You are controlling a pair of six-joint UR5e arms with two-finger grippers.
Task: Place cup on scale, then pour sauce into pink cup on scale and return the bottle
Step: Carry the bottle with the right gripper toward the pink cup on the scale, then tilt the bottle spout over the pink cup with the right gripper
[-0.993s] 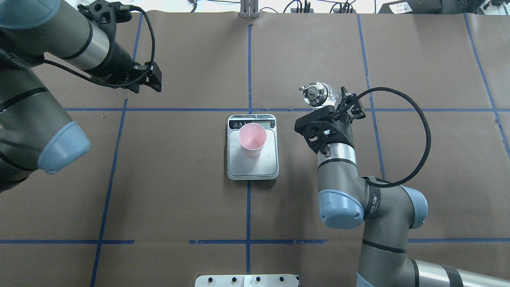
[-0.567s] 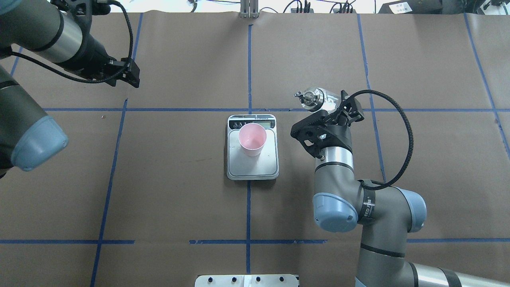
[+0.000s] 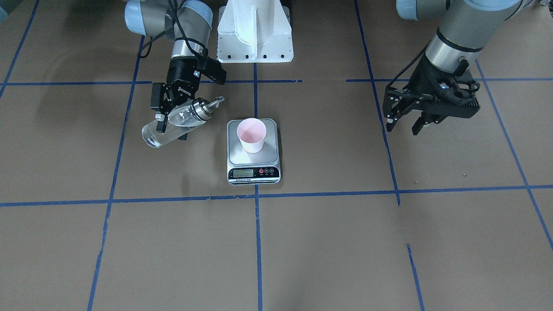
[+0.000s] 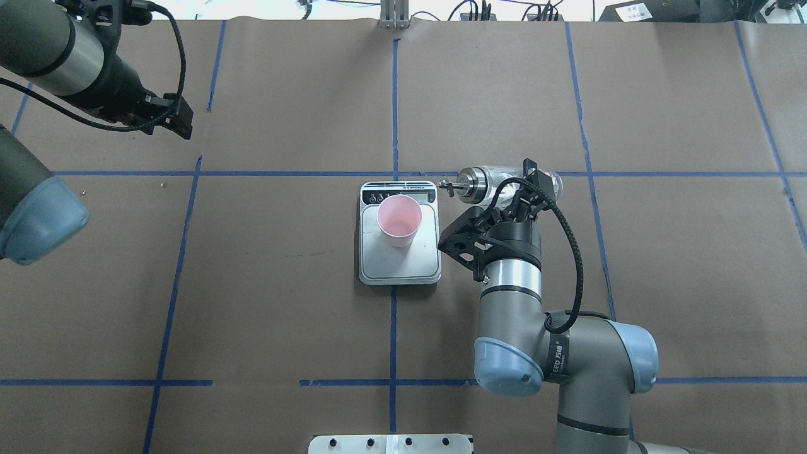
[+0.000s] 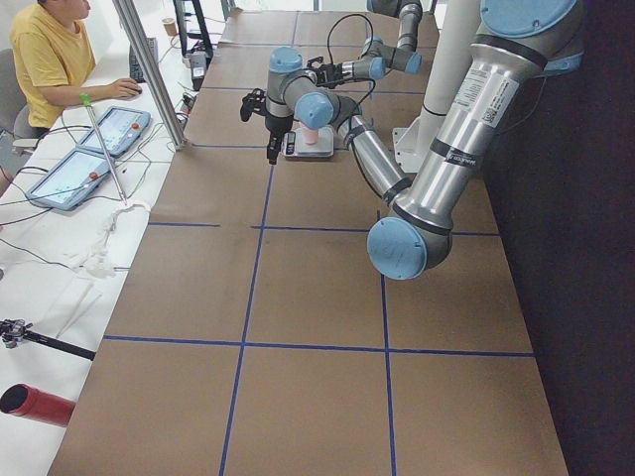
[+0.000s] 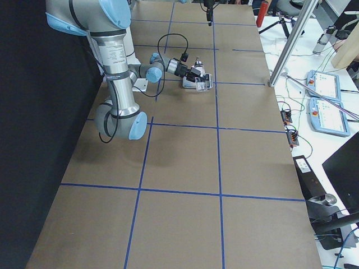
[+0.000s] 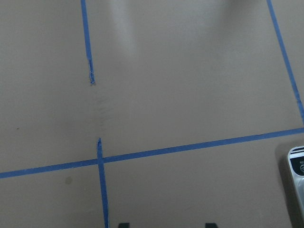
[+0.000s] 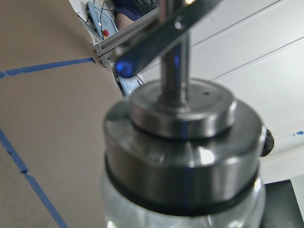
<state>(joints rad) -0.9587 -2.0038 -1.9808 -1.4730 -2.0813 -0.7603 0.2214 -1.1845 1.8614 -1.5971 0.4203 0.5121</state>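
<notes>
The pale pink cup stands upright on the silver scale. My right gripper is shut on the clear glass bottle and holds it in the air, tipped almost level. Its silver cap and thin spout point at the scale's far right corner, short of the cup. Clear sauce lies in the bottle's low end. No stream shows. My left gripper is open and empty, far off to the scale's left.
Brown paper with blue tape lines covers the table. The white robot base plate sits at the near edge. The scale's corner shows in the left wrist view. An operator sits at a side bench.
My right gripper has moved slightly towards the scale and tipped the already tilted bottle further, to almost level, spout towards the cup. My left arm has drawn back further left.
</notes>
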